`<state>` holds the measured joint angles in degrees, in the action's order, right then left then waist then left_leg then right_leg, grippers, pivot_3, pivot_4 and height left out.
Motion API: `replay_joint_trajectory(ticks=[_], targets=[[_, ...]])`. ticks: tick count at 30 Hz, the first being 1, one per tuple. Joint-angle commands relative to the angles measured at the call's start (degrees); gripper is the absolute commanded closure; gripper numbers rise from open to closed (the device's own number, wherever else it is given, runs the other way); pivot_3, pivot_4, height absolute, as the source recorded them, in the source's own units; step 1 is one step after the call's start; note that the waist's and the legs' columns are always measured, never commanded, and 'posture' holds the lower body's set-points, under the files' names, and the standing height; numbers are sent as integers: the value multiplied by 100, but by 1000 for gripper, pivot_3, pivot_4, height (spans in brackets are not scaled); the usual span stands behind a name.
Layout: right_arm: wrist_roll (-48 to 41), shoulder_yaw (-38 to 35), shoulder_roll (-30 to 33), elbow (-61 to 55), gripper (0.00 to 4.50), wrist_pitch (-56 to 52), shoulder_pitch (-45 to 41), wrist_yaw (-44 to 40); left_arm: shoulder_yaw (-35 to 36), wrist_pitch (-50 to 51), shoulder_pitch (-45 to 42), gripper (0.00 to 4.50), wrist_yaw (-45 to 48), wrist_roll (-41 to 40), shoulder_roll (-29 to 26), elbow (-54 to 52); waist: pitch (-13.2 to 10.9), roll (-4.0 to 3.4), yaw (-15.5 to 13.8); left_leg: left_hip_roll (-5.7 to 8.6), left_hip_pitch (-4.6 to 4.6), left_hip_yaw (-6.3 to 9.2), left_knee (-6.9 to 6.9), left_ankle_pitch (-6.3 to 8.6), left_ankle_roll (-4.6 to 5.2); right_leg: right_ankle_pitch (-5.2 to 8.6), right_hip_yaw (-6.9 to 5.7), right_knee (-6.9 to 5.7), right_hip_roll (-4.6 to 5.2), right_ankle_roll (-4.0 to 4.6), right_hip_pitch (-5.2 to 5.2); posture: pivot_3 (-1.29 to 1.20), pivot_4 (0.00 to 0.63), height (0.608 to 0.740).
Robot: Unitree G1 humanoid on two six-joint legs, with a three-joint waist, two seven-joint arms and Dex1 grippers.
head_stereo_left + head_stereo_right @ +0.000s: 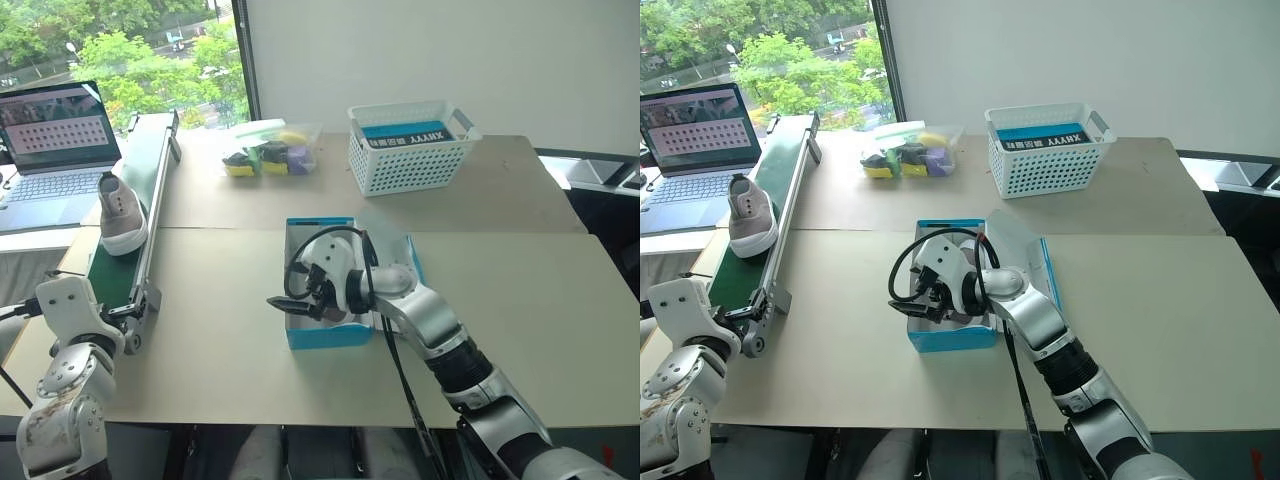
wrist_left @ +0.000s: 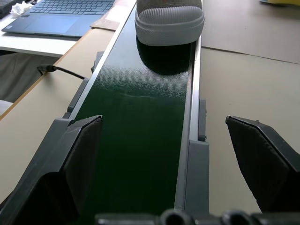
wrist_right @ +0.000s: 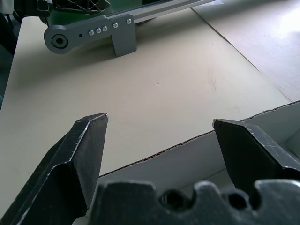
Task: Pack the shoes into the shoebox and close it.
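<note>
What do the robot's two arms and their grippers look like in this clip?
Both arms are built of rounded silver-white segments; the right arm has a black ribbed section near its middle and a black cable looping over the wrist. The left arm looks scuffed lower down. The left gripper and right gripper each carry two matte black, wedge-shaped jaws.

A wide table (image 1: 520, 300) with a pale beige top fills the room's middle, a seam running across it from side to side. Behind its far edge stands a plain white wall (image 1: 430, 50). At the far left corner a window (image 1: 130, 50) with a dark frame looks out on green trees, and daylight falls from it over the tabletop. Beside the table's left edge is a lower white desk (image 1: 35, 238). Past the far right corner, a dark ledge (image 1: 600, 170) sits against the wall.
</note>
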<state>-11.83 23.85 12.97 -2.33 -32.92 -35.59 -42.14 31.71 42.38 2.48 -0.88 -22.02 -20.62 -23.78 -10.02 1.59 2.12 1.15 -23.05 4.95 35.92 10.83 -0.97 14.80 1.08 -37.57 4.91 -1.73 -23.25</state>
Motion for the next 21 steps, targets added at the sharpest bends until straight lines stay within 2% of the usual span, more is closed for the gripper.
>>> replay_joint_trajectory(ticks=[1,21], targets=[[17,-138,-15,-187,231,6,-46,31,127,-52,-73,0,-70,63,-10,8,0,0,0,0,0,0,0,0,0,0,0,0,0,0,0,0,150,733],[-14,-197,16,-289,231,-65,-15,98,220,18,-221,0,-199,-16,140,192,1,1,-2,0,0,0,0,0,0,0,0,-2,0,0,0,0,150,733]])
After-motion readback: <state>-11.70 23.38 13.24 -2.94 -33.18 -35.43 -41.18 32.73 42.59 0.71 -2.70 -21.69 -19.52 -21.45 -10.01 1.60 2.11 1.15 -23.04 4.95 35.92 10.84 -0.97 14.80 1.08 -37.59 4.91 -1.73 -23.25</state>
